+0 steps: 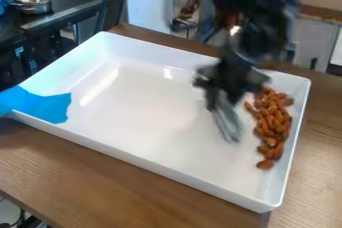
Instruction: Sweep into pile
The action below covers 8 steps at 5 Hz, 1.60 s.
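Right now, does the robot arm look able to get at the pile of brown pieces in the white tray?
Probably yes: the gripper hangs over the tray right beside the pile, with nothing seen standing between them. The tray's raised wall may hinder an approach from the pile's far side.

Black arm [250, 29]: blurred, upper part cut off by the top edge; gripper [224, 97]: blurred, detail lost; grey implement [228, 122] below it: smeared, kind cannot be told; blue cloth [40, 106]: cut off by the left edge, hiding the left corner of the white tray [180, 172]; brown pieces [274, 117]: run together, number uncertain; wooden table [100, 177]: cut off at right and bottom.
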Each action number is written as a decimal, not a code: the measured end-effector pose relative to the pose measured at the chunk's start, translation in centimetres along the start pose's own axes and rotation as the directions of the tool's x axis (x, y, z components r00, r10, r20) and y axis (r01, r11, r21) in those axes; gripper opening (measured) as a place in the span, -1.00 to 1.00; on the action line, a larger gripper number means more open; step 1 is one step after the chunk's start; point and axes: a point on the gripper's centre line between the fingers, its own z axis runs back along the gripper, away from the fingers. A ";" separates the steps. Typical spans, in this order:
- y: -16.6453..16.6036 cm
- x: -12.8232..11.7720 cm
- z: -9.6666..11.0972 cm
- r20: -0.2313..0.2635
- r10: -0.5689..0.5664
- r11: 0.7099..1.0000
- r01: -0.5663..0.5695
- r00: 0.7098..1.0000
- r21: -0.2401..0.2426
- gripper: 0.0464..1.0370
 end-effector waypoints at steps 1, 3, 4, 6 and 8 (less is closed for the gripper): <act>4.7 2.5 -0.1 -0.011 0.019 0.995 -0.020 1.000 -0.094 -0.33; 13.0 3.8 -4.2 0.023 0.033 0.989 -0.029 0.999 -0.145 -0.33; 15.7 3.4 -5.6 0.069 0.018 0.987 -0.007 0.997 -0.162 -0.33; 17.2 3.1 -6.3 0.074 -0.006 0.994 0.014 0.997 -0.107 0.44; 16.4 5.0 -2.7 -0.059 -0.159 0.979 0.149 0.986 -0.141 0.93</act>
